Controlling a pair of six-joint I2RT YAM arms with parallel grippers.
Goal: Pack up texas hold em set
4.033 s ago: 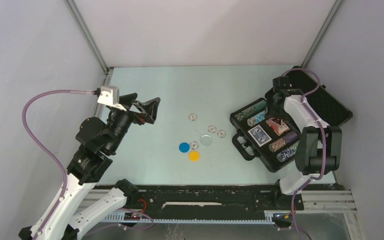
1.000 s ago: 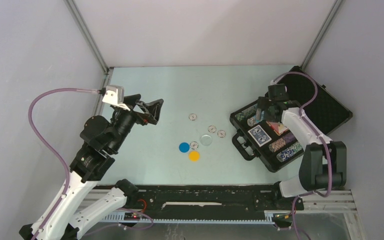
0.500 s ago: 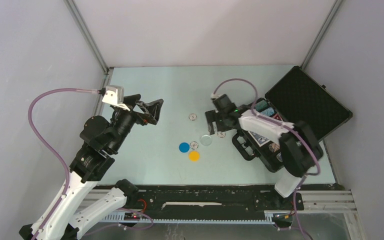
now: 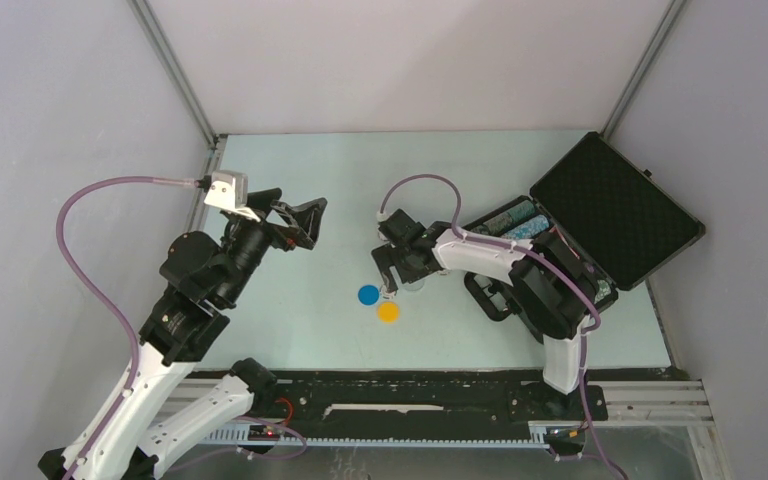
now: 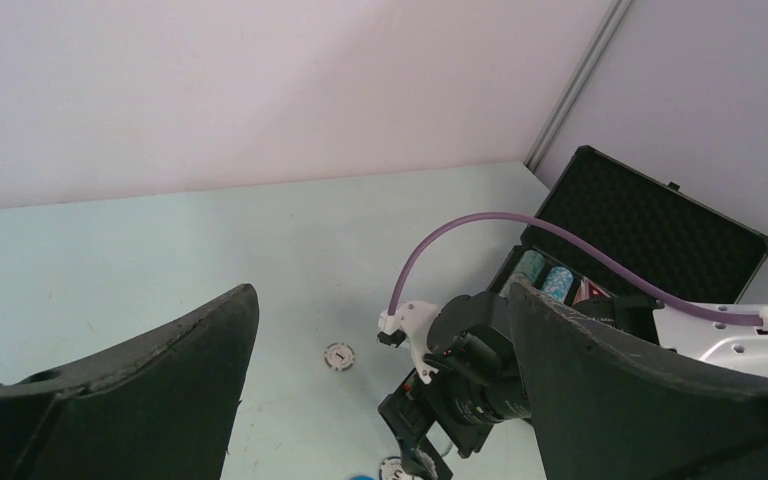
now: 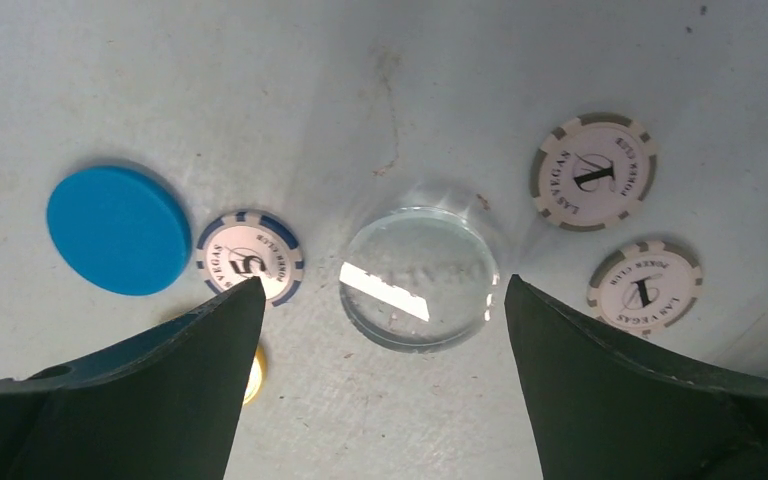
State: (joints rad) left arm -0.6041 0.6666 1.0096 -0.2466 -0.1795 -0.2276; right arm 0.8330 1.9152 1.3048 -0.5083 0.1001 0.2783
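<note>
Status | right hand (image 6: 380, 284) spread over clear disc (image 6: 420, 278) | left hand (image 5: 382, 288) spread, aloft

Las Vegas Poker Club, on chips (image 6: 593, 171)

In the right wrist view, a dealer button (image 6: 420, 278) is shown at centre frame, lying on the table (image 6: 260, 80). At left, a poker chip (image 6: 251, 258) is set just right of a plain disc (image 6: 118, 230). At right, an upper chip (image 6: 593, 171) is placed above a lower chip (image 6: 645, 285). In the top view, the open case (image 4: 615, 205) is seen at right.
</note>
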